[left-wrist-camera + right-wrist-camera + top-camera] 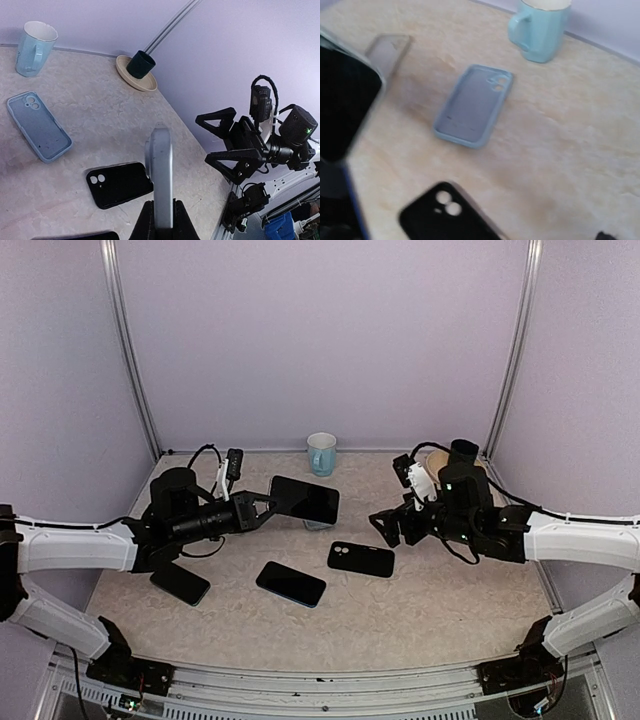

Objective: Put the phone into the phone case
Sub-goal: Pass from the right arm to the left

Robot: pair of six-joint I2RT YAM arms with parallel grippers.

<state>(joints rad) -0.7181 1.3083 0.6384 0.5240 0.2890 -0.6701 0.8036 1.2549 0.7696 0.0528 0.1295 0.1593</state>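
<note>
1. Top external view: the left tool [262,510] is pinching one short end of the phone [305,499], holding it clear of the table [450,610] with its dark face toward the overhead camera, so most of the body hangs free to be lowered into a case
2. Left wrist view shows that phone edge-on and upright between the fingers, above the table and apart from both cases
3. The blue case [39,126] lies hollow side up, ready to receive a phone, and the black case [119,184] lies flat nearer the right arm
4. The right tool [385,527] hangs spread and empty well above the table, and would have to come down to steady a case or press a corner home
5. Right wrist view is blurred, and the dark slab at its left edge is probably the lifted phone
6. A second phone [290,583] lies flat nearer the arms and the mug [321,453] stands at the far wall, both out of the working path
</note>
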